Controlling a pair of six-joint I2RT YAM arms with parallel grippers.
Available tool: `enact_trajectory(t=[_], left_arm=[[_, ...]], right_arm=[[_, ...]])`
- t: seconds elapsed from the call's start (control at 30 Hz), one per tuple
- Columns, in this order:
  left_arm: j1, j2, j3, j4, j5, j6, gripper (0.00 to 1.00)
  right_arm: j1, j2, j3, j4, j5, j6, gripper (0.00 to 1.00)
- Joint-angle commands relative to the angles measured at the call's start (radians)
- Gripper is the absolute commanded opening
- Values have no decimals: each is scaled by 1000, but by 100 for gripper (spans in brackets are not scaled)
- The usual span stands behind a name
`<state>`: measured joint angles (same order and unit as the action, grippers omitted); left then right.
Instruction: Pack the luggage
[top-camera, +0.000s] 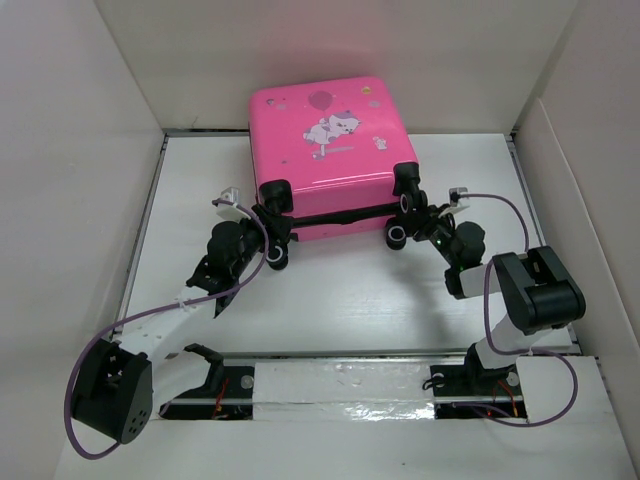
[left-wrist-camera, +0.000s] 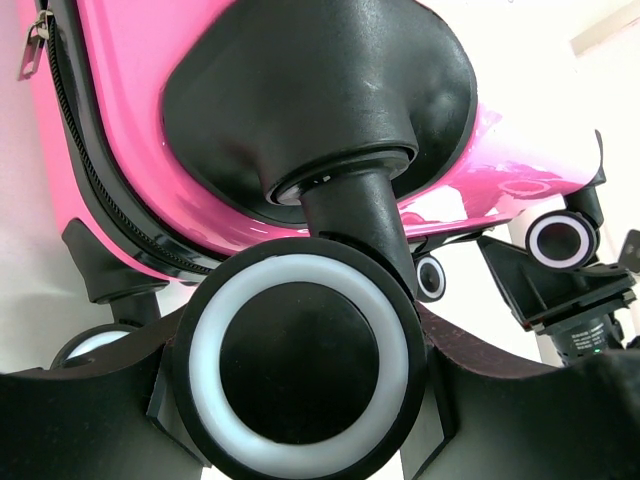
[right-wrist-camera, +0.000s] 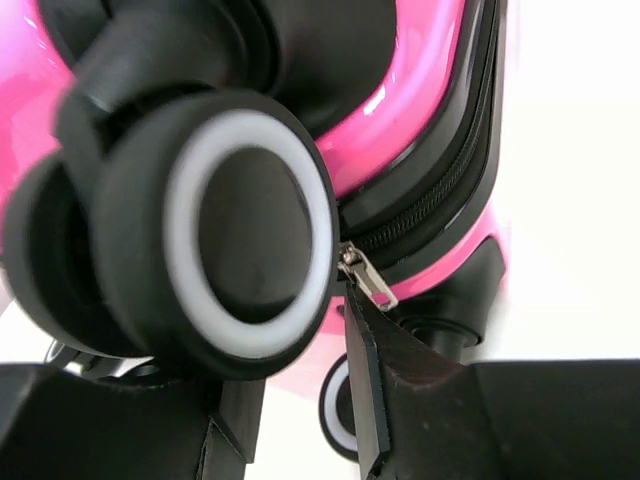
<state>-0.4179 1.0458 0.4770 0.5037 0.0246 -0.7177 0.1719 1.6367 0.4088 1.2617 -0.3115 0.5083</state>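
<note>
The pink luggage (top-camera: 330, 140) lies flat at the back centre of the table, lid down, its black wheels towards me. My left gripper (top-camera: 275, 245) is at its near-left corner. In the left wrist view my left gripper (left-wrist-camera: 300, 370) has a black, white-ringed wheel (left-wrist-camera: 300, 360) between its fingers (left-wrist-camera: 520, 400), which hug its sides. My right gripper (top-camera: 405, 222) is at the near-right corner. In the right wrist view my right gripper (right-wrist-camera: 290, 330) is open beside another wheel (right-wrist-camera: 230, 230). Its right finger (right-wrist-camera: 365, 380) has its tip at the silver zipper pull (right-wrist-camera: 368, 282) on the black zipper trim (right-wrist-camera: 440, 190).
White walls (top-camera: 70, 150) box in the table (top-camera: 350, 300) on the left, back and right. A metal rail (top-camera: 340, 385) with the arm bases runs along the near edge. Purple cables (top-camera: 500, 215) loop off both arms. A second zipper pull (left-wrist-camera: 38, 30) shows at the top left of the left wrist view.
</note>
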Motion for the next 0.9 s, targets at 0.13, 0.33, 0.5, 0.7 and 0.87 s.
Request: enact_trajectory(t=[0.13,0.33,0.5,0.7,0.87], left_arm=[[-2,-81,38,203,21,0,0],[-2,-79,40,197,21,0,0],[-2,-89,35,193,14,4,0],[-2,-87,40,193,14,4,0],[-2,-82,40,196,12,6,0]], right_arm=[[-18,-23,38,395,74,-50,45],[-18,21,102,344,71,-85,48],[-18,40,72,360,94,-97,47],[-18,52,16,418,98,-105,43],[-37,66,19,415,71,-102,46]])
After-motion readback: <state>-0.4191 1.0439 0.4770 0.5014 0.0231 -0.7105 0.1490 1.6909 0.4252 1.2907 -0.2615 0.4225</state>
